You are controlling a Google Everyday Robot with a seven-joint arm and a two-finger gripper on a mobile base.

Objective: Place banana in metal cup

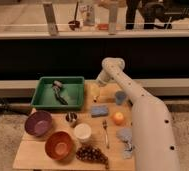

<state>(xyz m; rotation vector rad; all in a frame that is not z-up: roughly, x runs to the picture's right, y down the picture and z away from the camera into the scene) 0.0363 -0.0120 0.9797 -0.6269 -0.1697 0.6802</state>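
Pincer (97,95), whether spread or pinching I cannot tell, hangs at the banana (92,89) by the tray (38,102) at the back of the desk (33,156): pickup step; next needs a grasp, then carrying to the cup (71,118)

The arm (149,125) is white and smooth — thick, rounded segments, with a few small dark dots on the lower shell. The gripper (97,90) is just beside the green tray (38,97).
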